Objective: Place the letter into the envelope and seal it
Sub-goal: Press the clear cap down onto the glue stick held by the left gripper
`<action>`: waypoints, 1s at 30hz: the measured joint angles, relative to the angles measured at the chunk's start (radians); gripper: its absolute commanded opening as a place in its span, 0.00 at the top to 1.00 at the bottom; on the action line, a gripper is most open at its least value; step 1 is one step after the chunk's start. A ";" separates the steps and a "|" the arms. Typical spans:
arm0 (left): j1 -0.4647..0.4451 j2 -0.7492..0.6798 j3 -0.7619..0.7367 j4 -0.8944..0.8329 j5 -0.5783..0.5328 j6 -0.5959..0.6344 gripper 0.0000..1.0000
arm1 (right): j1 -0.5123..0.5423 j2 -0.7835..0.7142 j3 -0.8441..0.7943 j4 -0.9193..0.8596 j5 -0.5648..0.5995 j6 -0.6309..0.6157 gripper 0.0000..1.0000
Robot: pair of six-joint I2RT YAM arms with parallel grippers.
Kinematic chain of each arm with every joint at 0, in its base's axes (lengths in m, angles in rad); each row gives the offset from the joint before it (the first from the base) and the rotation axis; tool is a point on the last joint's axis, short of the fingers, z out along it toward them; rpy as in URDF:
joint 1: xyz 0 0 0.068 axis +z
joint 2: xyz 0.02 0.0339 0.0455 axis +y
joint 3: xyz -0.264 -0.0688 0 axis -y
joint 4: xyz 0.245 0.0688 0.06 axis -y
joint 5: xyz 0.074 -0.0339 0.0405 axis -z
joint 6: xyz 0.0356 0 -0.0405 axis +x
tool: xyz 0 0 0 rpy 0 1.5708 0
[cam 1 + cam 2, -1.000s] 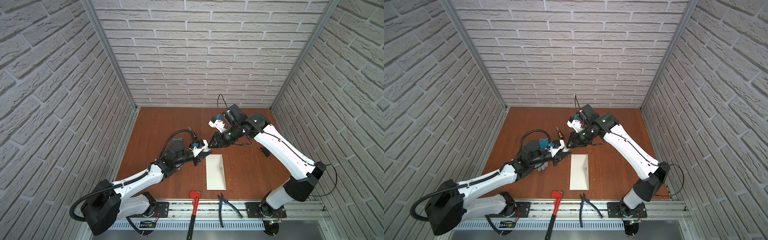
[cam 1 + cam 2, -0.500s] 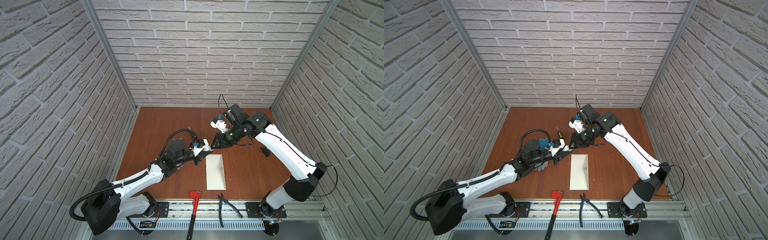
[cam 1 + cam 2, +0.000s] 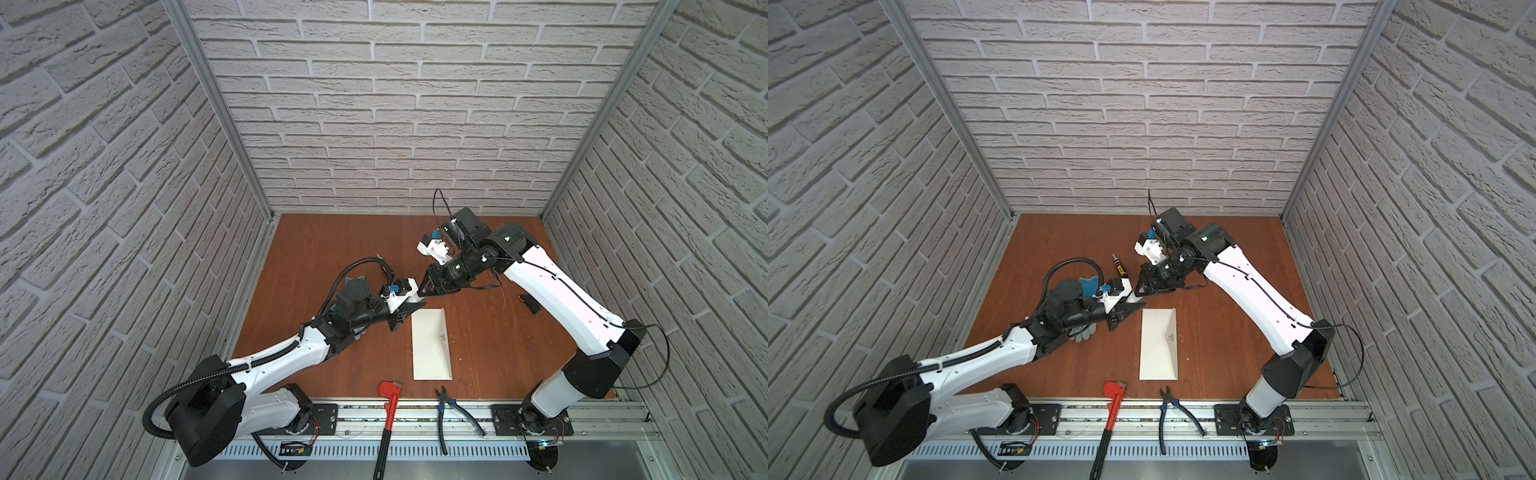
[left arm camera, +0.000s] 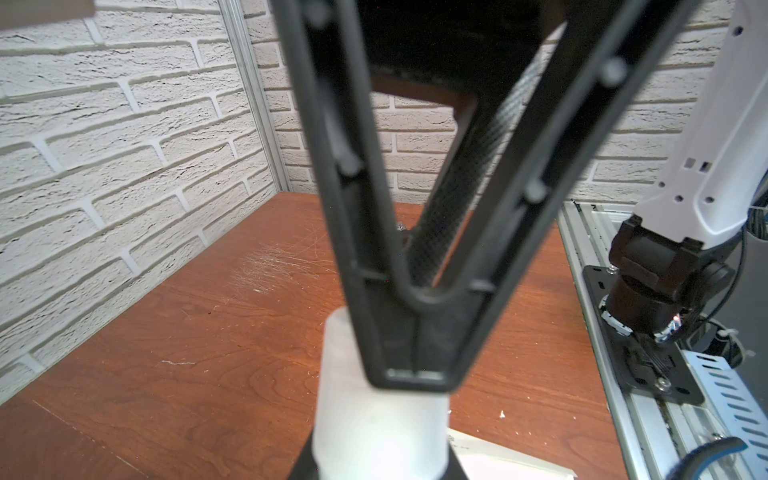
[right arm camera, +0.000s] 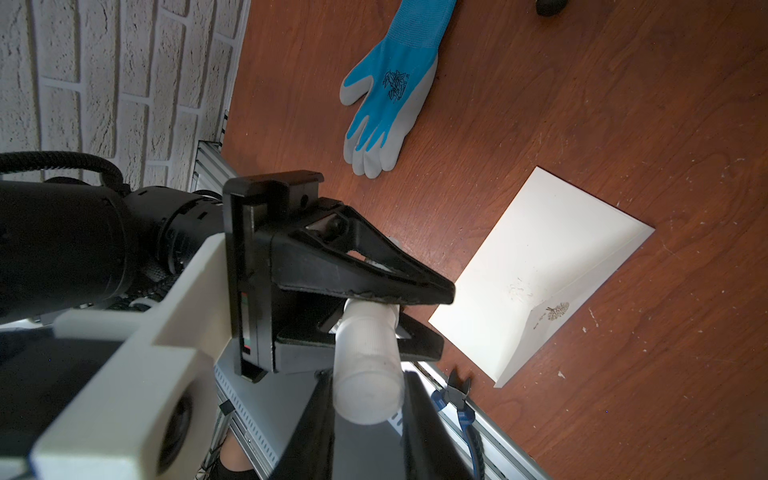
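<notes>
Clamping one white tube (image 5: 368, 357), left gripper (image 3: 409, 316) and right gripper (image 3: 424, 289) meet near the envelope (image 3: 430, 345), contents unseen.

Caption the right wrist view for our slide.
Left claw and right claw grip a white tube near the envelope.

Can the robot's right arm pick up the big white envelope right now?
Probably not yet. The right gripper is shut on a white tube that the left gripper also clamps. The envelope lies uncovered close by, so the way looks free once it lets go.
</notes>
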 measured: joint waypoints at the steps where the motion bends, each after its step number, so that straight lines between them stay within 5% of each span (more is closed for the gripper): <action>1: 0.000 0.001 0.001 -0.002 0.000 0.000 1.00 | 0.000 0.000 0.000 0.000 0.000 0.000 0.81; 30: -0.001 0.066 0.013 -0.004 -0.046 -0.028 1.00 | 0.046 0.126 0.091 -0.061 0.129 0.008 0.83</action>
